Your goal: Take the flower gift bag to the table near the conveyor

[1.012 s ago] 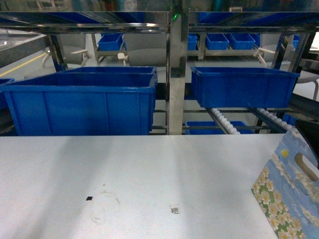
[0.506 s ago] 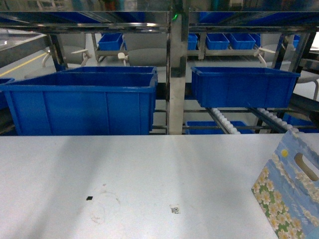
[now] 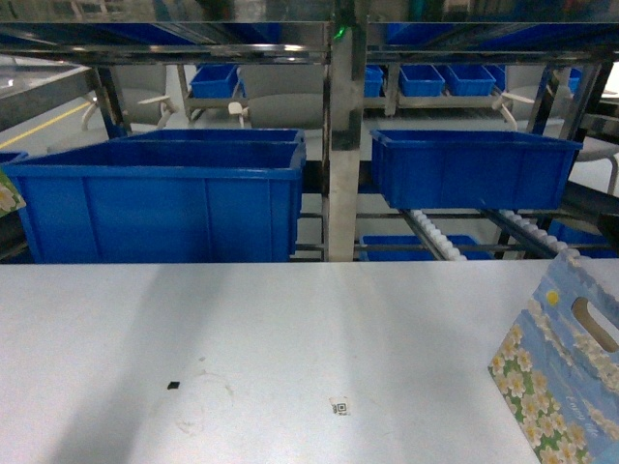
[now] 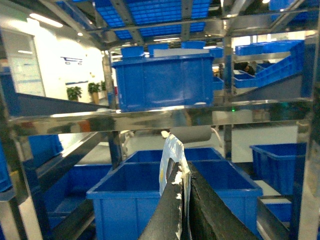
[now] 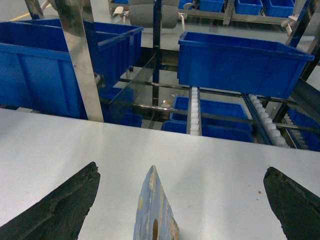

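A flower gift bag (image 3: 564, 377), pale blue with white daisies and a cut-out handle, stands upright on the white table (image 3: 290, 319) at the front right. In the right wrist view its top edge (image 5: 155, 210) rises between the spread fingers of my open right gripper (image 5: 182, 172), touching neither finger. My left gripper (image 4: 182, 170) is shut on the thin edge of another flowered gift bag (image 4: 171, 152), held high in front of the conveyor (image 4: 150, 117). A corner of that bag (image 3: 8, 191) shows at the head view's left edge. Only a dark bit of my right gripper shows in the head view.
Big blue bins (image 3: 160, 198) (image 3: 474, 169) sit in the steel racking just behind the table's far edge. White roller tracks (image 5: 195, 112) slope down toward the table. A steel post (image 3: 343, 145) stands mid-rack. A code sticker (image 3: 338, 406) and a black speck (image 3: 173, 385) lie on the tabletop.
A flowered bag corner has come into the head view's left edge. A dark shape beside the right bag's top one second ago has drawn back up and right, with a bit still at the right edge. That bag has not moved.
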Controlling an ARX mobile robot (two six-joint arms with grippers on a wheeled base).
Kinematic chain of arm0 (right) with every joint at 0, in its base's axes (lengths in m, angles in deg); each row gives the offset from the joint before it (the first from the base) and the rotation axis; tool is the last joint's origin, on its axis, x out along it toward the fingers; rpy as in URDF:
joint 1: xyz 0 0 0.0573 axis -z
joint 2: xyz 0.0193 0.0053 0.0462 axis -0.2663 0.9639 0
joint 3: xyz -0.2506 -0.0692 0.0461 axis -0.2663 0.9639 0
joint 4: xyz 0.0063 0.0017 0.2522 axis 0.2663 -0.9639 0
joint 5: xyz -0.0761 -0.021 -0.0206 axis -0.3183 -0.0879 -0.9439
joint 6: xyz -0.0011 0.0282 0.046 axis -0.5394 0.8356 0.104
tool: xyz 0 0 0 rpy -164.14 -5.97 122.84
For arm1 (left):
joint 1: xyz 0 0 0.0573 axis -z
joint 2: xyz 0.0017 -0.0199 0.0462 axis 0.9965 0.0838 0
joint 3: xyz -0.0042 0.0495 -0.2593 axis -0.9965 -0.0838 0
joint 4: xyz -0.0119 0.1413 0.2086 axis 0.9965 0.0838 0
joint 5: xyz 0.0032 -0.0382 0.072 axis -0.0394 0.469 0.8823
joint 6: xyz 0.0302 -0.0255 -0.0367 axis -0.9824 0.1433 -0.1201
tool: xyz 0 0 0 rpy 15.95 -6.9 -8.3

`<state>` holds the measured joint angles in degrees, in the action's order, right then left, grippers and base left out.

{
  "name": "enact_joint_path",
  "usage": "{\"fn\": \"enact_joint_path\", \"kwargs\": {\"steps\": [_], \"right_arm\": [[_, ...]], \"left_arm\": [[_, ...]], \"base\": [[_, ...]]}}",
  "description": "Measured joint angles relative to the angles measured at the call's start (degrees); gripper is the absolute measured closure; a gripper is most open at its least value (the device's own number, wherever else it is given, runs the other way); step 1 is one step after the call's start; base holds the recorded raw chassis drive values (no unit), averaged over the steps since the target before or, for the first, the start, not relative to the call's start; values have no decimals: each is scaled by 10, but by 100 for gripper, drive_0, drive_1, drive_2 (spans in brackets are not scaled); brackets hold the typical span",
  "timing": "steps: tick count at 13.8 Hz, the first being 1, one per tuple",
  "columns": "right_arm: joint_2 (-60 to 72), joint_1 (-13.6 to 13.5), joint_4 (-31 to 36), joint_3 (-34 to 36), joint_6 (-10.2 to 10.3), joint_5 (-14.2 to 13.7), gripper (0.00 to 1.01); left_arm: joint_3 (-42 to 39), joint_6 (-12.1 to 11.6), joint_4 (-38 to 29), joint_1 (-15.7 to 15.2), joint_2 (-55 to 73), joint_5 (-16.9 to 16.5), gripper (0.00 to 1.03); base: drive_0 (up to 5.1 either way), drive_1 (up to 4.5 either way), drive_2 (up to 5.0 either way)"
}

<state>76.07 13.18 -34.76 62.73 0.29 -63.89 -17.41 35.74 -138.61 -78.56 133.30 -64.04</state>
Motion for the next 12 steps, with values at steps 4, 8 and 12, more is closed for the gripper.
{"fn": "enact_joint_path", "kwargs": {"steps": [4,8,12], "right_arm": [[0,0,0,0,0,0,3],[0,0,0,0,0,0,3],[0,0,0,0,0,0,3]], "left_arm": [[14,-16,-45,86,111,37,101],[13,-33,-171,121,285,101,101],[48,-35,-172,137,396,123,101]], "base": [[0,0,0],[0,0,0],[0,0,0]]}}
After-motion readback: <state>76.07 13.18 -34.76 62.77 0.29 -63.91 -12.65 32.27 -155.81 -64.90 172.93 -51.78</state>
